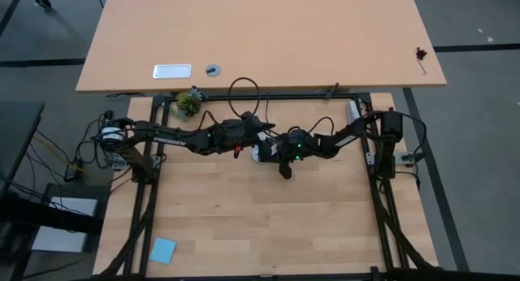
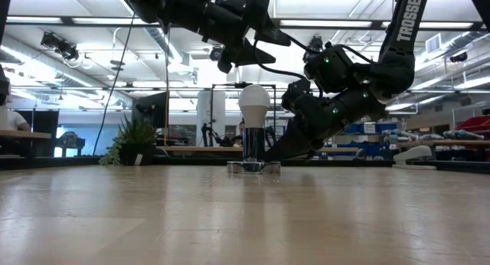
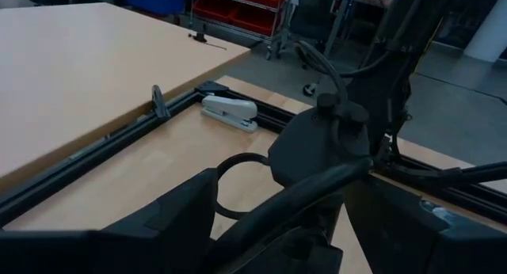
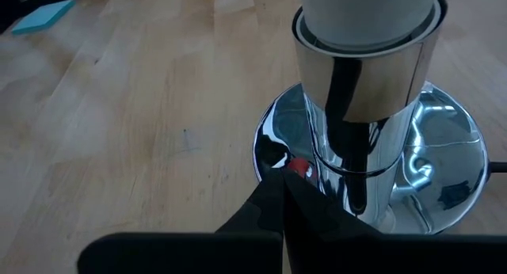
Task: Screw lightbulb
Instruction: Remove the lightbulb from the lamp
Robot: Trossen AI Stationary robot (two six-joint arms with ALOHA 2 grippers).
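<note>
The lightbulb [image 2: 254,104] stands upright in the socket [image 2: 253,167] near the middle of the desk [image 1: 268,224], between the two arms. The right gripper [image 2: 269,159] is low, just beside the socket's base, and the left gripper [image 2: 260,47] hangs above the bulb. A stapler [image 3: 230,112] lies by the desk's far edge, a potted plant [image 1: 188,103] at the back left, and a sticky pad [image 1: 162,250] at the front left corner.
</note>
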